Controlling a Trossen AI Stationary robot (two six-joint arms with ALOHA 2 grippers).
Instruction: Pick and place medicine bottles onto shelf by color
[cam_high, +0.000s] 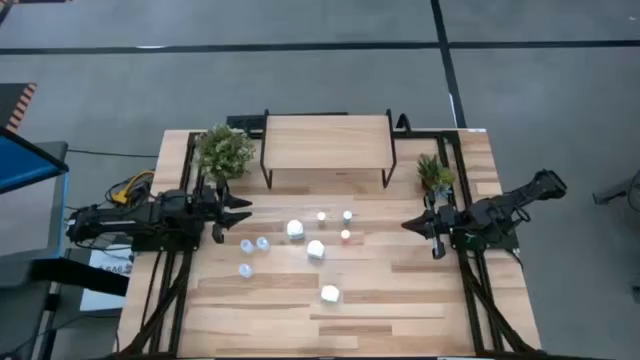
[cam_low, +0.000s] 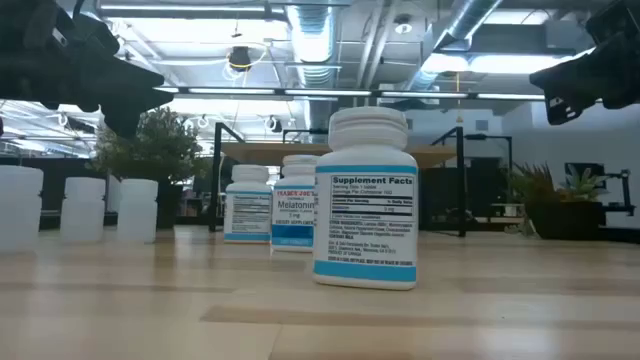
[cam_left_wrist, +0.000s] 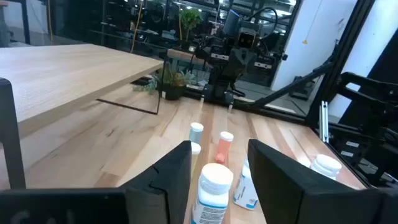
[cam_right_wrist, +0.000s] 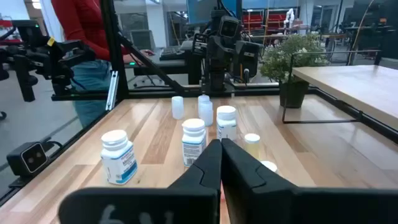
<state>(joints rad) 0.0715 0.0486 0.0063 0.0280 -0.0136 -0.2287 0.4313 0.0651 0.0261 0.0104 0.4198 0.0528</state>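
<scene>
L hand (cam_high: 240, 211) open | white bottle (cam_high: 295, 229) just ahead | R hand (cam_high: 412, 226) shut

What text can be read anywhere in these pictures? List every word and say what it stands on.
"Supplement Facts": label of the nearest white bottle, low view; the fine print below it is too small to read.
"Melatonin": label of the second white bottle behind it; the line above is blurred, perhaps a brand name.
Third white bottle: label too small to read.
High and wrist views: bottle labels unreadable.
</scene>
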